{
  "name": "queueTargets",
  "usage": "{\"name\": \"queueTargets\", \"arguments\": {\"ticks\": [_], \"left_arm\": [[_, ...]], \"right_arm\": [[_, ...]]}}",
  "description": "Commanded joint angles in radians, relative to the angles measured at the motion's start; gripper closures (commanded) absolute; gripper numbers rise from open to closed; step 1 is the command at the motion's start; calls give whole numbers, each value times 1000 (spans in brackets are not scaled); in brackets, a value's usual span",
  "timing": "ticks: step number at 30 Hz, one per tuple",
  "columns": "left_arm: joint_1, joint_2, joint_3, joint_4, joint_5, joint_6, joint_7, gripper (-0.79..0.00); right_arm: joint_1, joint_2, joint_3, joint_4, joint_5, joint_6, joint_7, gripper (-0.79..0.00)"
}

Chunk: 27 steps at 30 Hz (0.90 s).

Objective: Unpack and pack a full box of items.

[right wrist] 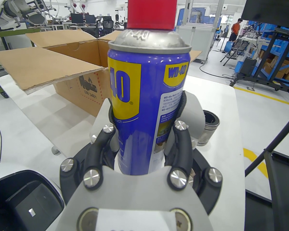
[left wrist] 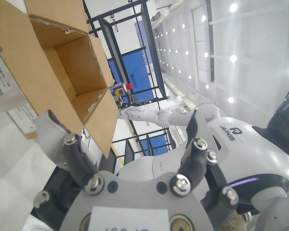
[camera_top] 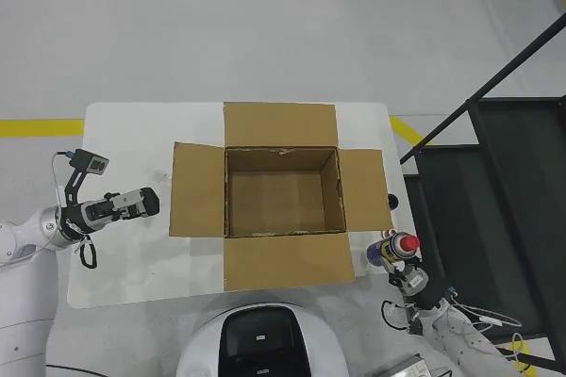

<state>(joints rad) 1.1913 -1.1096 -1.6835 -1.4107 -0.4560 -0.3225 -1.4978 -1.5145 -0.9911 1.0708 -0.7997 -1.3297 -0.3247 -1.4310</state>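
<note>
Right claw clamps spray can, near open box.

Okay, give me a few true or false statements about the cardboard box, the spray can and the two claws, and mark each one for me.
1. The right claw grips a blue spray can with a red cap. True.
2. The cardboard box has its flaps shut. False: all four flaps lie folded outward.
3. The left claw holds a second can. False: it is open and empty, beside the box.
4. The box looks empty inside. True.
5. The spray can stands inside the box. False: it is outside the box, held in the right claw.
</note>
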Motion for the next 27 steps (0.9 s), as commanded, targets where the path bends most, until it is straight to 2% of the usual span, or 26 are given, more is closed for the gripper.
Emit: {"name": "queueTargets", "arguments": {"ticks": [1,10,27], "left_arm": [[0,0,0,0,0,0,0,-785],[0,0,0,0,0,0,0,-785],[0,0,0,0,0,0,0,-785]], "right_arm": [[-5,-3,2,0,14,-3,11,0],[25,-41,-36,82,52,-6,1,0],[165,-129,-113,315,87,-19,-45,0]]}}
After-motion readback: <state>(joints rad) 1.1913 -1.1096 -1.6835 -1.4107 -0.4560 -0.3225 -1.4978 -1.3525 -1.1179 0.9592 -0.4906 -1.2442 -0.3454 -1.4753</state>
